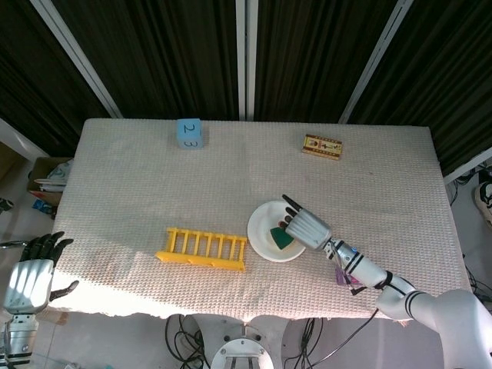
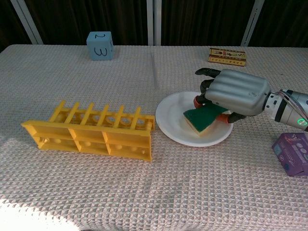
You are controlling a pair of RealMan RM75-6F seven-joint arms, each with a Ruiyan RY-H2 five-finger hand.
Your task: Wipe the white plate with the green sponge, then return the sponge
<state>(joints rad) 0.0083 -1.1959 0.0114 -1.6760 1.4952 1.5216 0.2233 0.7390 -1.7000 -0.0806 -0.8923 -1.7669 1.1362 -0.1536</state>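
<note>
The white plate [image 2: 173, 118] [image 1: 261, 229] lies on the table right of centre. My right hand [image 2: 238, 93] [image 1: 307, 228] hovers over its right half and grips the green sponge [image 2: 202, 118] [image 1: 282, 237], green face up, yellow underside against the plate. My left hand [image 1: 29, 275] hangs off the table's near-left corner, fingers apart and holding nothing; the chest view does not show it.
A yellow rack [image 2: 91, 131] [image 1: 202, 248] stands left of the plate. A blue numbered cube [image 2: 100, 45] sits at the back left, a patterned flat box [image 2: 227, 55] at the back right. A purple box [image 2: 292, 153] lies near my right forearm.
</note>
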